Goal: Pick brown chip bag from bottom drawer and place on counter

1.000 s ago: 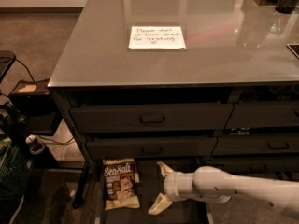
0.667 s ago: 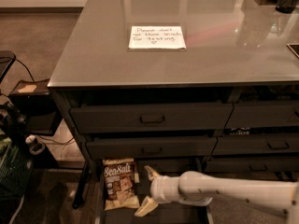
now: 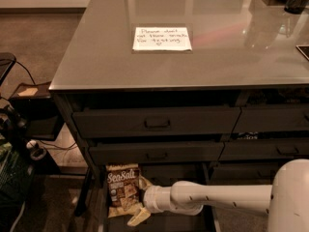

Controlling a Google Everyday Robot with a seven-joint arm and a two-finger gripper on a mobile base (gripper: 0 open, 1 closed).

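Down at the left end of the bottom drawer (image 3: 179, 223), my gripper (image 3: 140, 201) has slid leftward. A sec ago it sat well right of the brown chip bag (image 3: 122, 188) w/ bare drawer floor btwn them. Now that gap is gone and the approach looks basically done, so I judge the next step is the grab itself, not more reaching. The bag hasn't budged: it lies flat, label up, "Sea Salt" readable, same spot as before.

Fingers are spread apart, nothing held yet. One pale finger sits just right of the bag's upper-right edge, and the other is at its lower-right corner, poking out below the bag. So the bag's right side lies roughly btwn the two fingers, w/ most of the bag left of them. Prob. touching at the lower corner, but can't say for sure.

The counter (image 3: 227, 62) is well above the bag, past the two shut drawer rows, so the lift and place are still ahead.
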